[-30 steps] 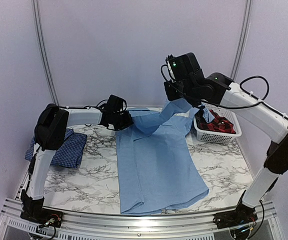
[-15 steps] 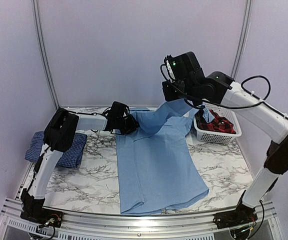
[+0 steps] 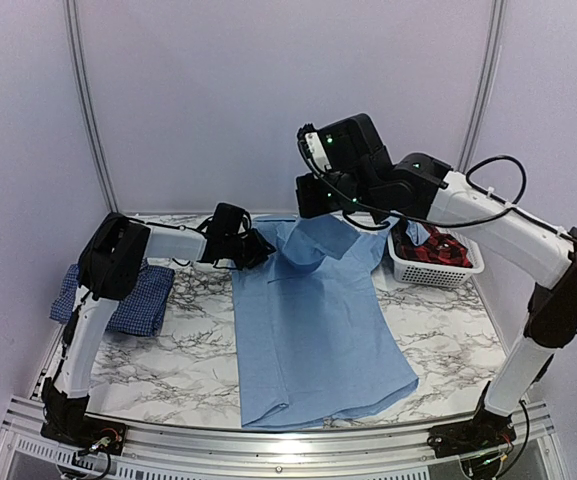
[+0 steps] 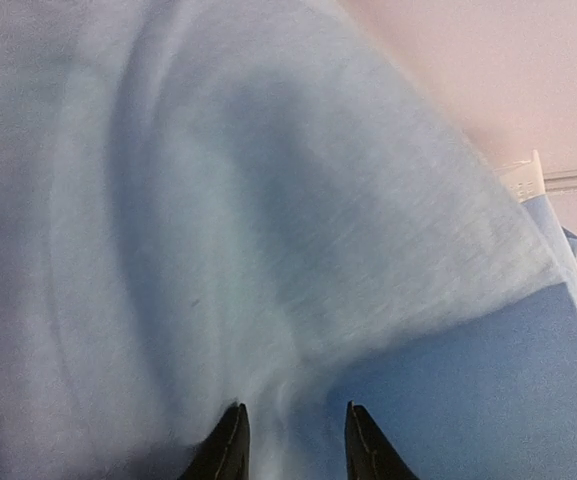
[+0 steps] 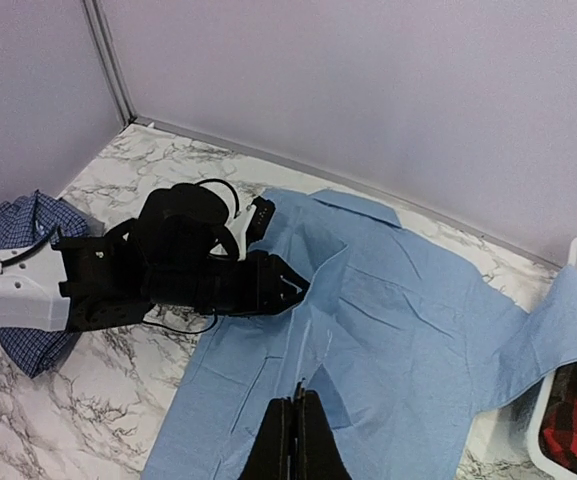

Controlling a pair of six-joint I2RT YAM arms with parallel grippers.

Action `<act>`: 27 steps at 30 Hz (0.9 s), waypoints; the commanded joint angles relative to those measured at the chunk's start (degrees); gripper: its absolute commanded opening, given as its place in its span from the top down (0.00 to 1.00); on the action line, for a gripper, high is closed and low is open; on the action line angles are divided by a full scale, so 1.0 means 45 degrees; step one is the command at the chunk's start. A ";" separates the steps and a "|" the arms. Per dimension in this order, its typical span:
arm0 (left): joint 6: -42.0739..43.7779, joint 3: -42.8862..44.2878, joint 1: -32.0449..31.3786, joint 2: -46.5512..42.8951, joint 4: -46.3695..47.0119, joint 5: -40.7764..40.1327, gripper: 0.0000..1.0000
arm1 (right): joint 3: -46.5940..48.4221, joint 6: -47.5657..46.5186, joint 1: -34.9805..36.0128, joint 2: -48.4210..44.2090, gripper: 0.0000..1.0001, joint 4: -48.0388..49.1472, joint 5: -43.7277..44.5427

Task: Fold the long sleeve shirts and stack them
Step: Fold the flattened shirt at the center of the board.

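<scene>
Looking down on the light blue shirt (image 3: 308, 340), spread flat across the middle of the marble surface (image 3: 448, 330), collar at the far side, hem toward the arm bases, long axis running near to far. Folded already and parked at the left edge: the dark blue checked shirt (image 3: 128, 295), well apart from the fold in hand.

Right fingers (image 5: 296, 425) pressed fully together on the sleeve (image 3: 313, 238) from the shirt's left-hand side, holding it up above the collar end, with the cloth climbing from the shoulder to the grip. Left fingers (image 5: 288, 288) down low at that same shoulder, parted only a little, tips against the cloth. No pinch to be made out from the left wrist view, only pale fabric filling the gap and beyond.

Judging the step as the sleeve fold, early in the work on this shirt. Hinges on one relation: sleeve root lying just off the left fingertips, free end hanging under the right fingers, above and to the right of that root. Probably calls for carrying the sleeve across the body, crosswise to the long axis, then laying it down along that axis, with the shoulder line as the crease. Nearer to the crease: left arm. Nearer to the free end, and the only one with a clear hold: right arm. Other sleeve trailing off toward the white basket (image 3: 438, 272) at the right, untouched.
</scene>
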 commanded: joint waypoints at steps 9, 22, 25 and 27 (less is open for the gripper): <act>0.1472 -0.5169 0.1263 -0.5107 -0.0888 -0.1008 0.68 | -0.1654 0.1201 0.1398 0.2611 1.00 0.2348 -0.3886; 0.2543 -1.0496 0.0568 -0.8694 -0.0566 0.1782 0.45 | -0.5458 0.1390 0.0703 0.0924 0.33 0.3901 -0.3959; 0.2646 -1.1414 0.0037 -0.9633 -0.0653 0.1848 0.41 | -0.6834 0.1755 -0.0275 0.0124 0.33 0.5040 -0.4951; 0.2963 -1.1799 -0.0440 -1.0294 -0.1128 0.1531 0.39 | -0.7456 0.1869 -0.0927 -0.0142 0.33 0.5626 -0.5815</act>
